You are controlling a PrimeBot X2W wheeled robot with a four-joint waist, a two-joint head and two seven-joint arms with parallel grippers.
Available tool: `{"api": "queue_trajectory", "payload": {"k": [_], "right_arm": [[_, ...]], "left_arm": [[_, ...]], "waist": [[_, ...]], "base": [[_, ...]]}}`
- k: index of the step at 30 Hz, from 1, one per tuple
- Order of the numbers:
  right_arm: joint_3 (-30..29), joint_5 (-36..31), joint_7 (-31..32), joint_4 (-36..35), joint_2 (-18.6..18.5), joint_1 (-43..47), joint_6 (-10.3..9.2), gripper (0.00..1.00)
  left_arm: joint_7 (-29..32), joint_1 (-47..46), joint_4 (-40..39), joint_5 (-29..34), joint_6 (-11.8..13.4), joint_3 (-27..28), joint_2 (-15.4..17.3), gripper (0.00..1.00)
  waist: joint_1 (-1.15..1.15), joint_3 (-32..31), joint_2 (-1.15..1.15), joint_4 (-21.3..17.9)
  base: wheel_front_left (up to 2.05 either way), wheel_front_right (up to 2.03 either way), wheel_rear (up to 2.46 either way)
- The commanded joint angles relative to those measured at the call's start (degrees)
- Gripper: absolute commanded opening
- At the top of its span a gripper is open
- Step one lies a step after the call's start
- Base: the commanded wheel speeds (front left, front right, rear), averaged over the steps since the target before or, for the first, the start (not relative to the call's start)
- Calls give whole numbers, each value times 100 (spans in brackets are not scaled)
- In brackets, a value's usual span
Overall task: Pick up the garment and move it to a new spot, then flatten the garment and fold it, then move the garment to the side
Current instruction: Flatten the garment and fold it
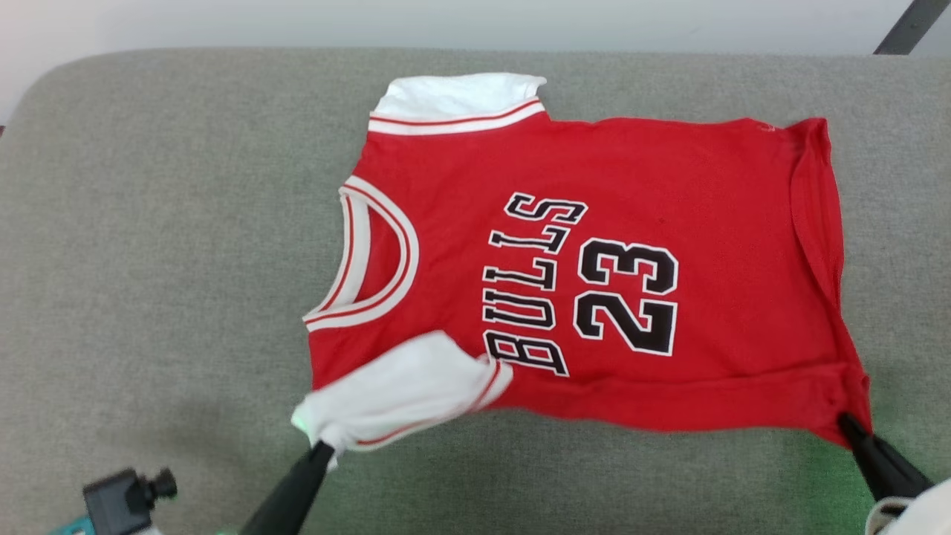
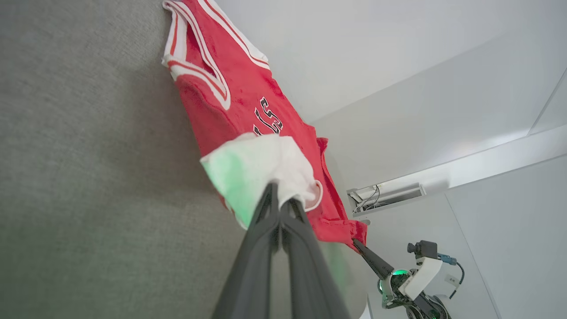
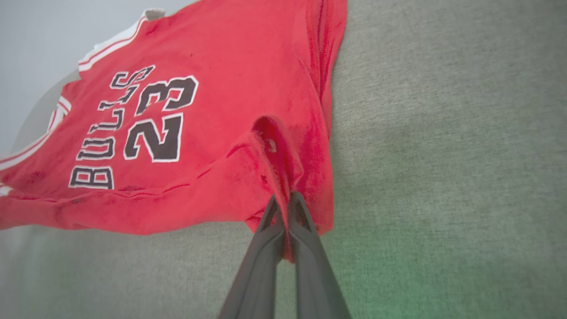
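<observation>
From the head, the red Bulls jersey (image 1: 639, 193) lies spread on the grey surface (image 1: 148, 260); left fingers (image 1: 308, 464) pinch its white armhole corner, right fingers (image 1: 862, 438) its hem corner. Left wrist: fingers pressed together on white fabric. Right wrist: clamped on red hem.

The garment (image 1: 669, 193) is showing bright red, with black lettering (image 1: 587, 286) outlined in white across its chest. White bands edged by thin red stripes are running round the garment's neckline and armholes, and its short sleeves are showing white, one tinted by a green glow. Under the garment, the tabletop (image 1: 171, 260) is showing plain heathered grey. At the garment's near corners, the left tool (image 1: 321, 446) and right tool (image 1: 847, 420) are showing dark grey.
</observation>
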Motion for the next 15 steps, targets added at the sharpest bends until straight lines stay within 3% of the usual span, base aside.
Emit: {"api": "queue_trajectory", "payload": {"k": [1,8,15], "right_arm": [[-78,-97,123,-185,40,133,-9,0],[-522,-225,600,-1051,512,516,-8,0],[-611,-260,637,-574,442,-421,-8,0]], "left_arm": [[2,127,-121,41,7,24,34,0],[1,486,-580,192,8,196,170,0],[157,-777,-151,-104,8,176,-129,0]], "waist": [[0,36,0,-34],[0,18,0,-62],[0,-53,0,-56]], "base": [[0,0,0],[0,0,0],[0,0,0]]}}
